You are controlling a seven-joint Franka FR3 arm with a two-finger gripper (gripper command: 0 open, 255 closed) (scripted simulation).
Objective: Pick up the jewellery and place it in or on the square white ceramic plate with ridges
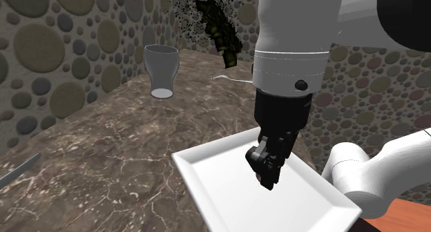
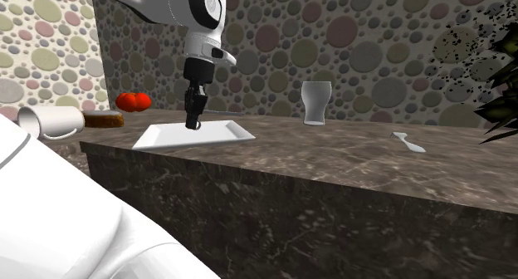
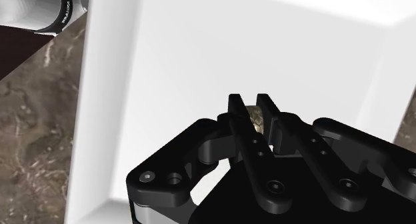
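One square white plate (image 1: 207, 175), one glass (image 1: 161, 72), one fork (image 2: 408, 141), one tipped mug (image 2: 50, 121) on table (image 1: 103, 161). One gripper (image 3: 251, 101) over plate, fingers nearly together, pinching small gold jewellery piece (image 3: 255, 119).

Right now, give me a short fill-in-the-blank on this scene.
The plate under the end effector is ____ in colour.
The end effector is ____ on a small piece of jewellery.
The glass stands ____ on the counter.
The mug lies on its ____.
Missing: white; shut; upright; side.
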